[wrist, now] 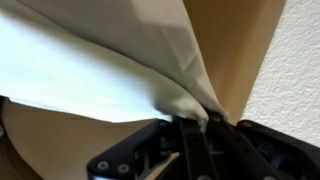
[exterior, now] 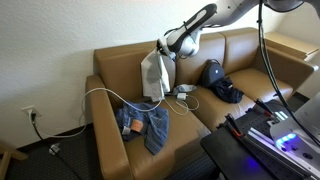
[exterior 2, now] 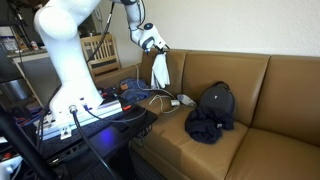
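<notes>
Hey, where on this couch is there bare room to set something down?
Bare: the seat cushion beyond the dark bag, toward the couch's far end, and the middle cushion's front, between jeans and bag. Crowded: under the white cloth hanging from the gripper, where white cables lie.

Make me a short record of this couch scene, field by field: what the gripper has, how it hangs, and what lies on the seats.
gripper: shut on the white cloth, pinching a bunched edge
white cloth: hangs down from the gripper in front of the backrest; whether its lower end touches the seat cannot be told
couch: brown, against a light wall
jeans: crumpled on the end seat by the armrest
dark bag: on the seat near the backrest
dark garment: heaped in front of the bag
white cable: looped across the armrest side
</notes>
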Tool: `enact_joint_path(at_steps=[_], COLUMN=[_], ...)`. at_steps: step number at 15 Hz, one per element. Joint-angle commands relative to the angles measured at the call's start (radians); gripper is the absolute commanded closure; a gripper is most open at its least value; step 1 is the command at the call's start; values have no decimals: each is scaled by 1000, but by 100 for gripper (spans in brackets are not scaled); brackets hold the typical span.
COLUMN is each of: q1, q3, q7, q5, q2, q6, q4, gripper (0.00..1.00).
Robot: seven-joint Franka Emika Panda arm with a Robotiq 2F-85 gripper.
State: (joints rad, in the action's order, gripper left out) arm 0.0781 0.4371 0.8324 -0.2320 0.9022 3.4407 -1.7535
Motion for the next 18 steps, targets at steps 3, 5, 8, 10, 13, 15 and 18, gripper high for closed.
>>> enact_joint_path(at_steps=[3,5,8,10,13,15,18], q1=[12,35,35,56,102,146,210], q3=[-9,-93,-218,-294,-396,-452,-521], q7=[-14,-19,-19,-13,0,13,39], q5=[-42,-95,-174,-223,-302,-345,-424], q2=[-16,-49,-100,-139,-181,-158,-98], q6=[8,13,17,17,17,16,12], q4=[-30,-10,9,17,18,48,95], gripper=[98,98,98,98,98,98,98])
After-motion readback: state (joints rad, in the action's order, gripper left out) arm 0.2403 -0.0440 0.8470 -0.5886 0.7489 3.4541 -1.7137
